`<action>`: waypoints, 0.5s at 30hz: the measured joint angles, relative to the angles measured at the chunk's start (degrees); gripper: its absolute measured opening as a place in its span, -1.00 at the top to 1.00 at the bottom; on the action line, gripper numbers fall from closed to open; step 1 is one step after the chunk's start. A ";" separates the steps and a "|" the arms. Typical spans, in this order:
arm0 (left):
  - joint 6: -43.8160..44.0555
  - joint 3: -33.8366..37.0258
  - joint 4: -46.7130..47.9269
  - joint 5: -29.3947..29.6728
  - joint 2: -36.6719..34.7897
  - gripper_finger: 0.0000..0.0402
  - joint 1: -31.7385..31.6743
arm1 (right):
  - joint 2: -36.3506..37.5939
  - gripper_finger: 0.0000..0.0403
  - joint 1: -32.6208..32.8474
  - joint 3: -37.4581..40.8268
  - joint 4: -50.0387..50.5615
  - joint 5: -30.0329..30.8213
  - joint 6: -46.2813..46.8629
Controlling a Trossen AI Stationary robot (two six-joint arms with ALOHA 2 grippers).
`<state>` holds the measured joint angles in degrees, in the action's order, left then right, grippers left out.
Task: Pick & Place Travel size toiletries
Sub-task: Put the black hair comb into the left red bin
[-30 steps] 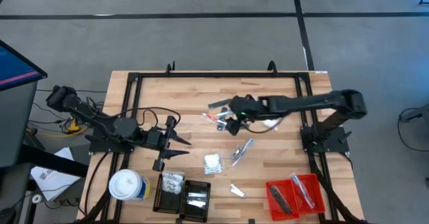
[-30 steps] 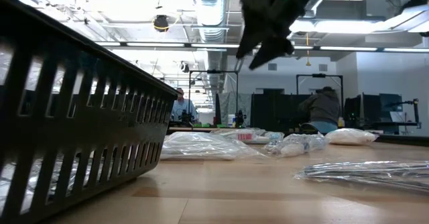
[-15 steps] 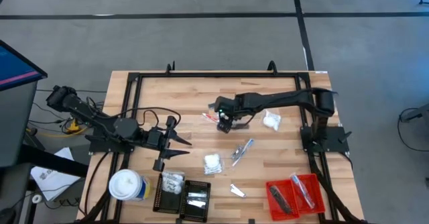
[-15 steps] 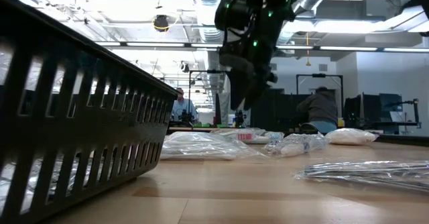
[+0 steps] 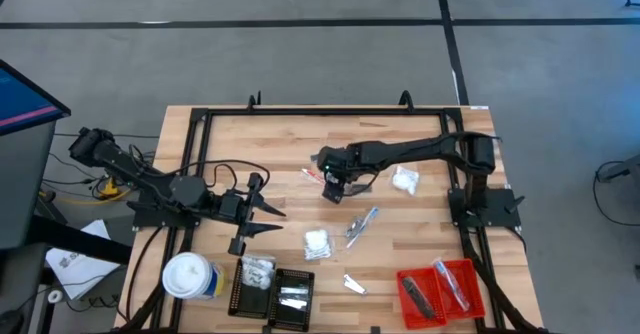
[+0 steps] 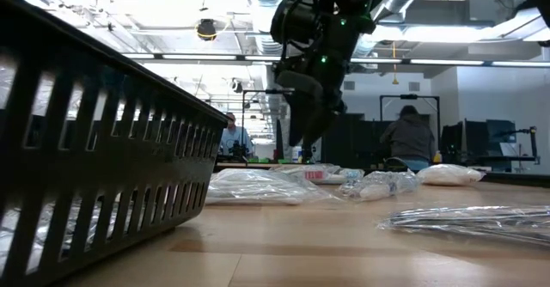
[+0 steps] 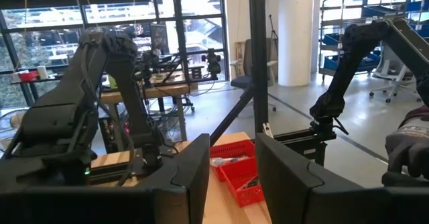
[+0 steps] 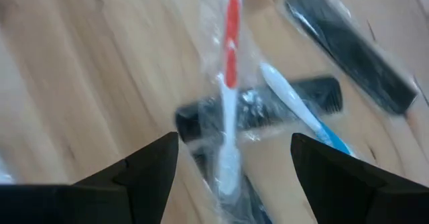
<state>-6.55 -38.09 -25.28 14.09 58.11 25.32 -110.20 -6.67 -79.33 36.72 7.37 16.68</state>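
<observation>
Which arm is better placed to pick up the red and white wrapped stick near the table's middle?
The right one, probably. Its tool hangs open directly over the red and white wrapped stick, which lies between its fingers in the wrist view. The left tool rests apart, nearer the table's left side.

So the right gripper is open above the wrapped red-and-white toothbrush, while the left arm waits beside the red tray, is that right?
Not quite: the left arm waits with its left gripper near the white-topped canister and black tray, not the red tray, as the high view shows. The rest holds: the right gripper is open above the red-and-white toothbrush.
</observation>
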 joint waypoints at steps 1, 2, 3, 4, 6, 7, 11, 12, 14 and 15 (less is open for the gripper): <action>0.00 0.00 0.00 0.00 0.00 0.44 0.00 | -0.25 -0.40 0.23 -0.13 -0.67 0.01 -0.16; 0.00 0.00 0.00 0.00 0.00 0.44 0.00 | -0.90 -0.40 0.34 -0.33 -1.61 0.05 -0.19; 0.00 0.00 0.00 0.00 0.00 0.44 0.00 | -1.40 -0.40 0.33 -0.27 -1.54 -0.01 -0.18; 0.00 0.00 0.00 0.00 0.00 0.44 0.00 | -1.83 -0.40 0.28 0.03 -0.27 -0.02 -0.19; 0.00 0.00 -0.01 0.00 0.00 0.44 0.00 | -3.24 -0.40 0.21 -0.08 -1.85 -0.02 -0.34; 0.00 0.00 0.05 0.00 0.00 0.44 0.01 | -3.65 -0.40 0.14 -0.19 -2.26 -0.04 -0.35; -0.02 -0.02 0.11 -0.50 0.02 0.44 0.13 | -5.28 -0.40 0.53 -0.15 -3.00 0.14 -0.65; -0.04 -0.02 0.02 -0.50 0.02 0.44 0.13 | -5.26 -0.40 0.59 0.02 -1.92 0.05 -0.62; -0.02 -0.04 0.07 -0.50 0.02 0.44 0.13 | -5.34 -0.40 0.67 -0.14 -4.27 -0.05 -0.63; -0.04 -0.04 0.17 -0.50 0.02 0.44 0.13 | -5.35 -0.40 0.65 -0.17 -4.34 -0.01 -0.64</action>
<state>-6.59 -38.13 -25.11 13.58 58.13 25.45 -115.55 -6.03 -79.50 32.38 7.36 16.04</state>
